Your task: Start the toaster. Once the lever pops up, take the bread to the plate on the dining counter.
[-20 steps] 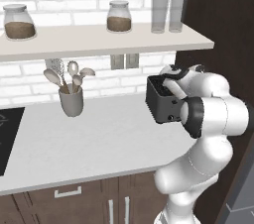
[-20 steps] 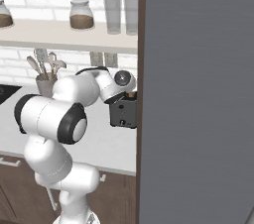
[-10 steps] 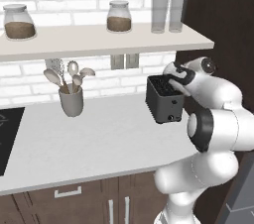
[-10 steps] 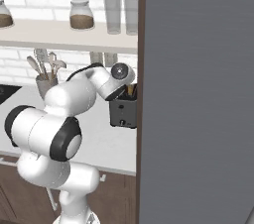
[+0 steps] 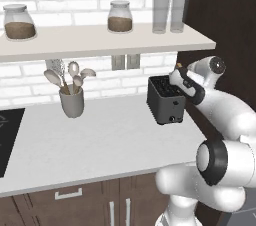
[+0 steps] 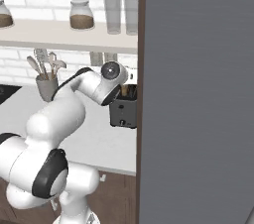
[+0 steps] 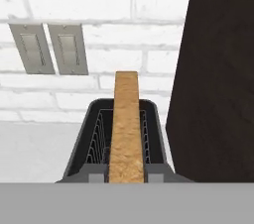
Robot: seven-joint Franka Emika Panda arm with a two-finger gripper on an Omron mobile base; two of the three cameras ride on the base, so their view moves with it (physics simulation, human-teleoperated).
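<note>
The black toaster (image 5: 165, 101) stands on the pale worktop by the brick wall, also seen as the toaster (image 6: 123, 113) and from above as the toaster (image 7: 94, 141). My gripper (image 7: 126, 174) is shut on the bread (image 7: 125, 124), a golden-tan slice seen edge-on, held upright just over the toaster's slots. One grey fingertip (image 7: 96, 172) presses each side of the slice. From the base, the gripper (image 5: 179, 74) sits above the toaster's right end, and the bread (image 6: 124, 90) pokes up above the toaster's top. The plate and the dining counter are out of view.
A tall dark cabinet panel (image 6: 198, 94) stands right beside the toaster. Above it runs a shelf (image 5: 100, 40) with jars and glasses. A grey utensil cup (image 5: 72, 101) stands to the left, a black hob (image 5: 7, 135) further left. Two wall switches (image 7: 49, 48) sit behind.
The arm has swung from in front of the toaster round to its right. The hand now sits higher above the toaster's top, still shut on the bread.
</note>
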